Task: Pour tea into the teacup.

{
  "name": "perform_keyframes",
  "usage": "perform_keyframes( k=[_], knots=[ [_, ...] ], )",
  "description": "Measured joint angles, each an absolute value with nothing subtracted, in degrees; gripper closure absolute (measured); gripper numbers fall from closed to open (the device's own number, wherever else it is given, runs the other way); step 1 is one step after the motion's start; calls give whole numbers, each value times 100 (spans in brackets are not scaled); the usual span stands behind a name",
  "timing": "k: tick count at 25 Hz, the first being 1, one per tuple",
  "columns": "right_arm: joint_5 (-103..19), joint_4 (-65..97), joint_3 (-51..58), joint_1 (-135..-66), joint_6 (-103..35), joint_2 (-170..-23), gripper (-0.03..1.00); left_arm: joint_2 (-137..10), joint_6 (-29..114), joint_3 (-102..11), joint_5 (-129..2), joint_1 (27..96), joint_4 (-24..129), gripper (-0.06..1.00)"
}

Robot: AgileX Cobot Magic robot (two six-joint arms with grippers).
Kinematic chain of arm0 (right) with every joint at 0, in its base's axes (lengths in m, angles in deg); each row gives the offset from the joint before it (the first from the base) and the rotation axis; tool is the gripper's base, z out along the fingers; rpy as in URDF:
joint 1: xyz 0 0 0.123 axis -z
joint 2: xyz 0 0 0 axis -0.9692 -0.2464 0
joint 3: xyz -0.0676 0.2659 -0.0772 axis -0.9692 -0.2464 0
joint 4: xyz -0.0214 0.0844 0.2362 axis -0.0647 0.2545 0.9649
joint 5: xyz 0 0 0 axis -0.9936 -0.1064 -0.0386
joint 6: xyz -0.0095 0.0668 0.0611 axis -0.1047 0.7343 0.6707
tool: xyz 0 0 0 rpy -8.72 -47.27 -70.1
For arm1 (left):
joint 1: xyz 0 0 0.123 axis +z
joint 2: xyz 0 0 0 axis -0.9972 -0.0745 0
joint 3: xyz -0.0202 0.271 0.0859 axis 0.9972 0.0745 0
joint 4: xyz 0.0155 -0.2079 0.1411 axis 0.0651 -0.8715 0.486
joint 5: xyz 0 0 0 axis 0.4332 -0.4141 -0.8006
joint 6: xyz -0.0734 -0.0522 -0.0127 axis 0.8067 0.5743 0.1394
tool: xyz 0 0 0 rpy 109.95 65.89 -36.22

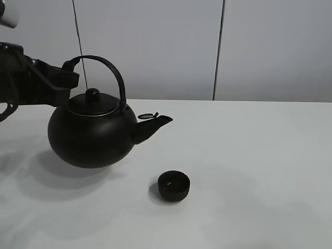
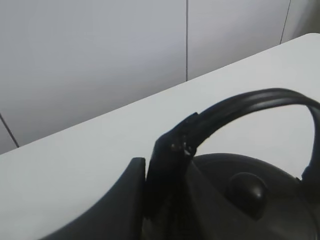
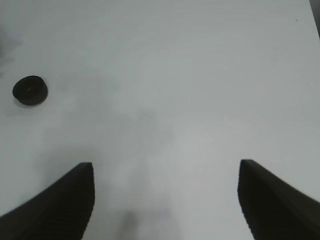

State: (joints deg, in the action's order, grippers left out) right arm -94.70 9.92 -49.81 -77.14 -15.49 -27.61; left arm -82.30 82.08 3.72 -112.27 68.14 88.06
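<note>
A big round black kettle with an arched handle is at the left of the white table, its spout pointing right with the spout flap up. My left gripper is shut on the handle's left end; the left wrist view shows the gripper clamped on the handle to the left of the lid knob. The small black teacup stands on the table in front of and below the spout, apart from the kettle. No tea shows. My right gripper is open and empty above bare table, with the teacup far from it.
The white table stretches to the right of the cup. A grey panelled wall stands behind the table's back edge.
</note>
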Motion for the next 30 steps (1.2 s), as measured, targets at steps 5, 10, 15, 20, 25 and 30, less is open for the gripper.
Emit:
perform_keyframes(
  k=[5, 10, 15, 20, 25, 30],
  knots=[
    [-9470, 992, -4981, -7714, -1549, -2761, 42, -8230, 8209, 117, -10765, 6490, 8828, 80],
    [-9470, 992, -4981, -7714, -1549, -2761, 42, -8230, 8209, 54, -10690, 6234, 8851, 80],
    [-9470, 992, -4981, -7714, -1549, -2761, 42, -8230, 8209, 55, -10604, 6158, 8871, 81],
    [-9470, 992, -4981, -7714, -1549, -2761, 42, -8230, 8203, 55, -10357, 6158, 8871, 81],
    [-9470, 992, -4981, -7714, -1549, -2761, 42, -8230, 8198, 55, -10333, 6158, 8871, 81],
    [-9465, 992, -4981, -7714, -1549, -2761, 42, -8230, 7893, 44, -9956, 6141, 8871, 81]
  ],
)
